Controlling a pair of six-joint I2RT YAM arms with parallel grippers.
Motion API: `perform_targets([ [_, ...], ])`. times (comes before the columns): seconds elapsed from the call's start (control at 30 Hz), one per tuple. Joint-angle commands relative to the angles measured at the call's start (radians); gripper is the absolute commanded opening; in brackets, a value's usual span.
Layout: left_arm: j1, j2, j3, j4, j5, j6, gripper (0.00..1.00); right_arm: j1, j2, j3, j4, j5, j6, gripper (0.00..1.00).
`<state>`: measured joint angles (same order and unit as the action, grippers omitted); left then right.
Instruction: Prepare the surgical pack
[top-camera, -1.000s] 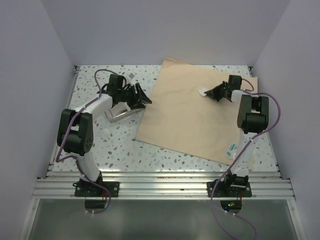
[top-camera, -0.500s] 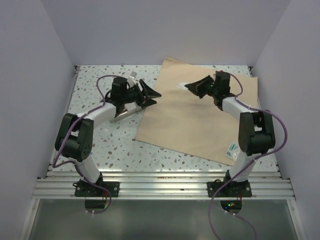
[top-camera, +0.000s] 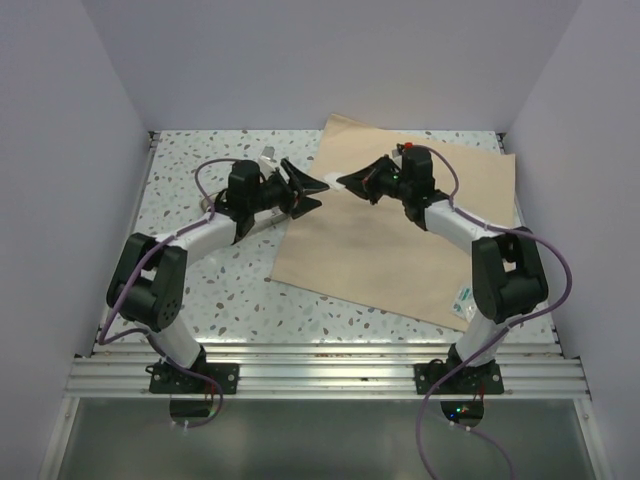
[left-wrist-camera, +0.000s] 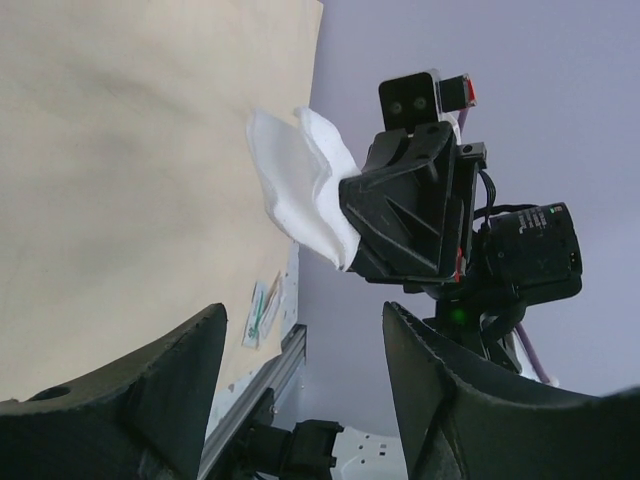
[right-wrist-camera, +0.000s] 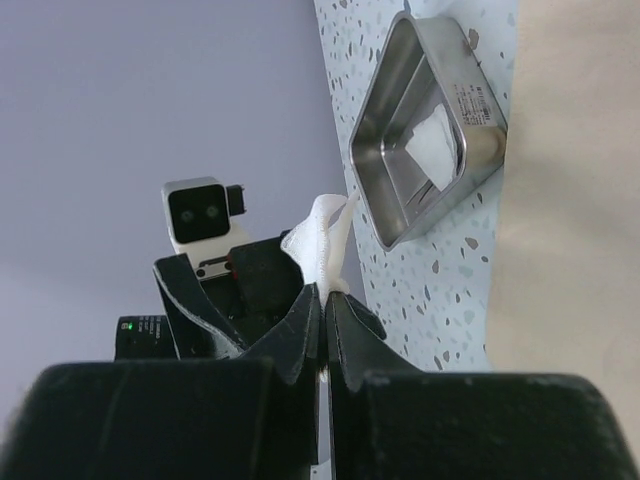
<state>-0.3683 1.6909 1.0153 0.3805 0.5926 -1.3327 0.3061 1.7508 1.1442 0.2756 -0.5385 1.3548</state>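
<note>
Over the last second the right gripper (top-camera: 350, 181) had swung left from above the far right of the wrap sheet (top-camera: 400, 240) to its far left corner, clenched on a gauze square (left-wrist-camera: 298, 185). The left gripper (top-camera: 312, 190) had reached farther right to face it, jaws spread with nothing between them. The two stood tip to tip, just apart, the gauze sticking out toward the left gripper. The sheet lay flat on the right half of the table (top-camera: 200, 290), one corner pointing far. The metal tray (right-wrist-camera: 425, 125) sat open side up just left of the sheet under the left arm. Its long axis ran near-left to far-right, with a second gauze piece (right-wrist-camera: 435, 148) inside.
</note>
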Motion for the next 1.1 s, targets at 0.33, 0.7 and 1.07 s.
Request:
perform_targets([
  [0.33,-0.009,-0.02,0.006,0.064,-0.066,-0.057,0.66,0.057,-0.08,-0.034,0.017,-0.034,0.01,0.0],
  [0.7,-0.009,0.0,0.017,0.066,-0.057,-0.057,0.42,0.079,-0.08,-0.035,0.017,-0.043,0.007,0.0],
  [1.07,0.069,0.018,0.06,-0.106,0.002,0.185,0.0,0.074,-0.086,0.106,-0.406,-0.038,-0.245,0.49],
])
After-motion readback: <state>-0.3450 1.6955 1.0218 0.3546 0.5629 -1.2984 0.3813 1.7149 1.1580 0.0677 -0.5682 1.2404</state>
